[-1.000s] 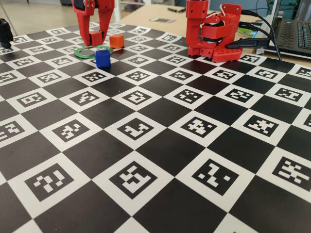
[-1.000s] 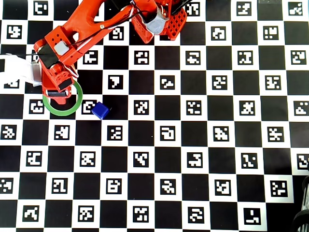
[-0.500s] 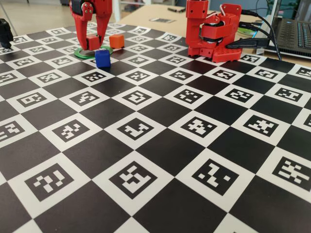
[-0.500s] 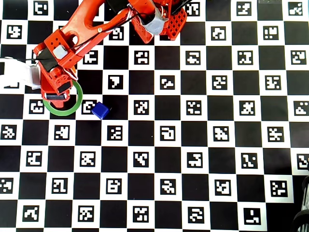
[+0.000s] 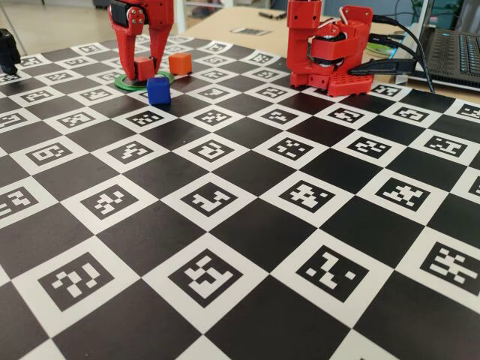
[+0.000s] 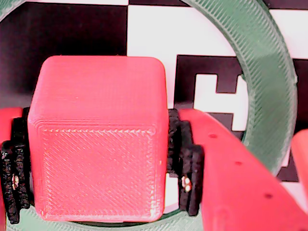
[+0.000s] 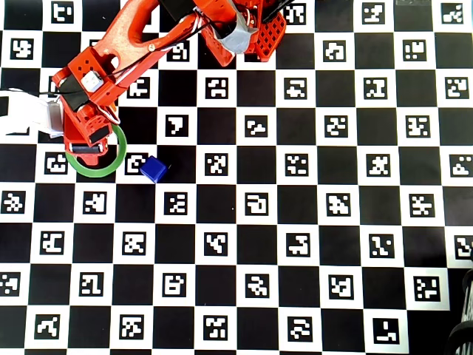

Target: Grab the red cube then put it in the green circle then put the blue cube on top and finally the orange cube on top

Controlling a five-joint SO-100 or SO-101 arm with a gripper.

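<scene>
My red gripper (image 5: 144, 66) reaches down at the far left of the fixed view and is shut on the red cube (image 5: 144, 67). In the wrist view the black pads (image 6: 185, 163) press on both sides of the red cube (image 6: 96, 144), which sits low inside the green circle (image 6: 269, 82). The green circle (image 5: 126, 85) lies flat on the checkered board. Just in front of the ring stands the blue cube (image 5: 158, 90), and the orange cube (image 5: 179, 63) is behind it to the right. From overhead, the gripper (image 7: 85, 148) covers the red cube; the green circle (image 7: 123, 151) and blue cube (image 7: 154, 168) show.
The arm's red base (image 5: 330, 52) stands at the back of the board, with cables running to a laptop (image 5: 454, 52) at the right. A black object (image 5: 7, 49) sits at the left edge. A white object (image 7: 22, 111) lies left of the gripper overhead.
The gripper has come down with the red cube, from above the ring's far edge to low inside the ring. The blue and orange cubes have not moved.
</scene>
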